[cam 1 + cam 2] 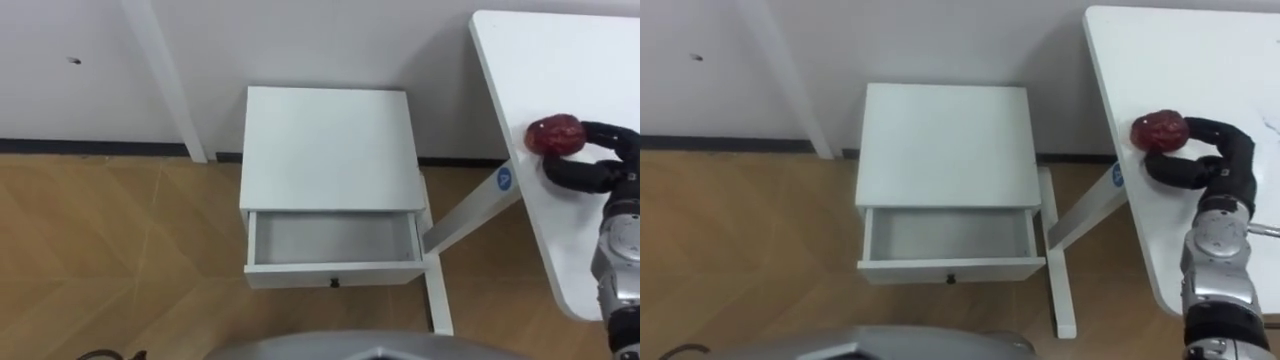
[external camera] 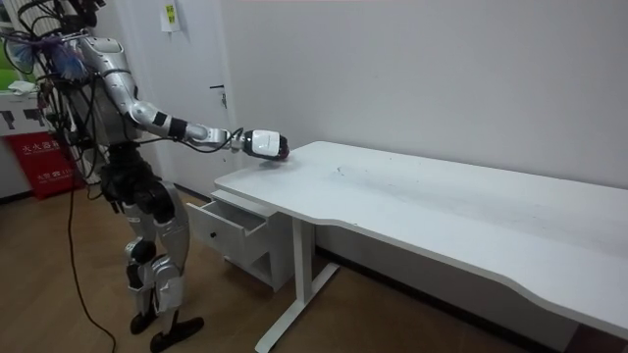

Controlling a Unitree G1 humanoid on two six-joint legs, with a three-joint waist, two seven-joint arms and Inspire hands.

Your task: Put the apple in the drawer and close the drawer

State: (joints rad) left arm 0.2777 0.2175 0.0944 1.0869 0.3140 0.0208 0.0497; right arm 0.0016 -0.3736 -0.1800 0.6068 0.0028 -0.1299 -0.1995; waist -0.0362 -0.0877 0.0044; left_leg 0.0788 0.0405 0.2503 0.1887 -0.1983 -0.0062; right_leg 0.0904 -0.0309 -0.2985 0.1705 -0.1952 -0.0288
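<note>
Dark-red, lumpy apple (image 1: pixel 555 134) in right hand (image 1: pixel 612 172)

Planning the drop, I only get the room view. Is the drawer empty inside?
Observer: Yes, the eye views show the open drawer holding nothing.
Operator: Hand got the apple?
Observer: Right hand has thumb and fingers curled round the apple, which rests near a corner of the table.
Operator: Drawer below the hand?
Observer: No, it lies to the hand's left, past the table leg.
</note>
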